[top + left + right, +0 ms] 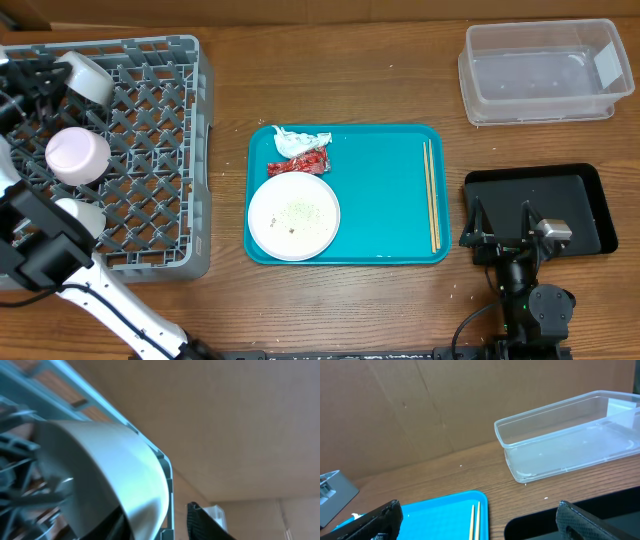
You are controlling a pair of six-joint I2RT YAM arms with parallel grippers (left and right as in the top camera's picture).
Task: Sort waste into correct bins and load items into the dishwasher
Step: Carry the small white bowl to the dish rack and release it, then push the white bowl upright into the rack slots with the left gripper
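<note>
Filling the left wrist view, a pale bowl (100, 470) is leaning on its side near the far side of the rack (160, 110), probably tilted so it can drain. The left gripper (40, 80) is straddling the bowl's wall with its jaws partly spread. One finger (202, 521) is standing clear of the rim, so I judge it is not pinching the bowl.

Mid-table, the teal tray (380, 200) is carrying everything unsorted. The tub (540, 75) is waiting empty at the table's far-right corner. Nearer, the black tray (580, 200) is lying under the right gripper (503, 220), which is hanging with jaws fully spread and gripping nothing, likely parked out of the way.

The plate (293, 215) is sitting at the teal tray's near-left corner, with grains (298, 212) lying on it. A pinkish bowl (78, 155) and a cup (82, 215) are resting in the rack. Chopsticks (431, 195) are lying along the teal tray's right edge. The napkin (300, 140) and wrapper (298, 165) are sitting by its far-left corner, just beyond the plate.
</note>
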